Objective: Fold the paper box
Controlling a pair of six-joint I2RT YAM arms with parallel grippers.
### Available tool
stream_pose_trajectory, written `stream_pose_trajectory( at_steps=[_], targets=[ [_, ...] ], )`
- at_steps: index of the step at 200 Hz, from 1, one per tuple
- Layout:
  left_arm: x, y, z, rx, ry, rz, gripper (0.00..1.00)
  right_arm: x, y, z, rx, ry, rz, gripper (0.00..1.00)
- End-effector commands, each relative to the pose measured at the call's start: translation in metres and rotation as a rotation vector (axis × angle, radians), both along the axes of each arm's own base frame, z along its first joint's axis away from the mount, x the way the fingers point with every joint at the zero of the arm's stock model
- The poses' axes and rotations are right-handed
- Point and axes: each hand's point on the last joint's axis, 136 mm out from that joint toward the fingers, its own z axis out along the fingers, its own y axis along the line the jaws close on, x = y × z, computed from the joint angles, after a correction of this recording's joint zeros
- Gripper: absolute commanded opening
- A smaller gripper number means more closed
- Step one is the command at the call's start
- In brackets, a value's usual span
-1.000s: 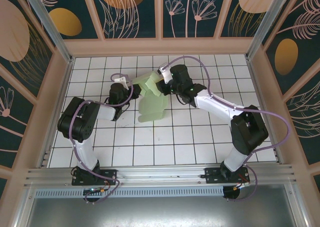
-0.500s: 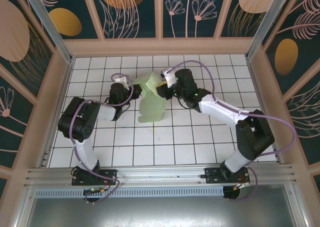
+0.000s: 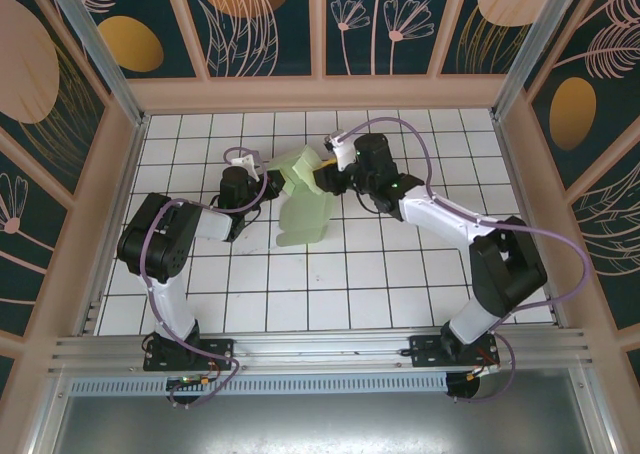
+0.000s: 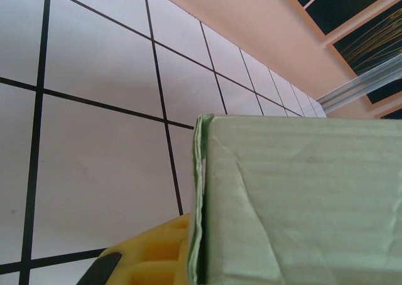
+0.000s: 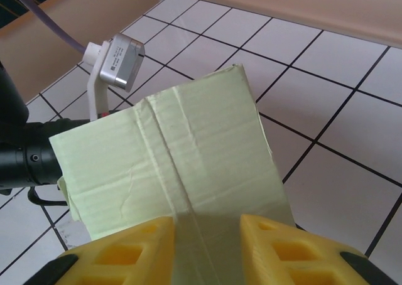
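The paper box [image 3: 303,200], pale green creased card, stands partly folded on the white tiles between both arms. My left gripper [image 3: 265,187] holds its left edge. In the left wrist view one yellow finger [image 4: 152,253] presses against the card's doubled edge [image 4: 200,203], and the other finger is hidden behind the panel. My right gripper [image 3: 322,178] is at the box's upper right. In the right wrist view this gripper [image 5: 207,228] is open, its two yellow fingers set apart over a creased panel [image 5: 182,153] that shows through the gap.
White tiled floor [image 3: 380,274] with black grid lines, enclosed by peach-framed walls [image 3: 320,92]. The left arm's wrist camera [image 5: 119,60] sits just beyond the card's far edge. An aluminium rail [image 3: 320,349] runs along the near side.
The right arm swung its wrist slightly rightwards and the box's spread upper flaps drew in to a more compact shape. The left gripper stayed put on the card.
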Motion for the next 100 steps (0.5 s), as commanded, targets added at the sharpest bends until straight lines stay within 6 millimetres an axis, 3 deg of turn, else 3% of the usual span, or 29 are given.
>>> stream_pose_trajectory(
  at_steps=[1,61,100],
  targets=[
    [0.008,-0.003,0.016,-0.034,-0.044,-0.012,0.00,0.004,0.008,0.004,-0.025,-0.025,0.013,0.35],
    [0.007,-0.004,0.014,-0.037,-0.037,-0.022,0.00,0.019,0.007,-0.017,-0.173,-0.063,-0.072,0.38],
    [0.007,-0.003,0.014,-0.038,-0.037,-0.023,0.00,0.029,0.005,-0.030,-0.261,-0.080,-0.120,0.34]
  ],
)
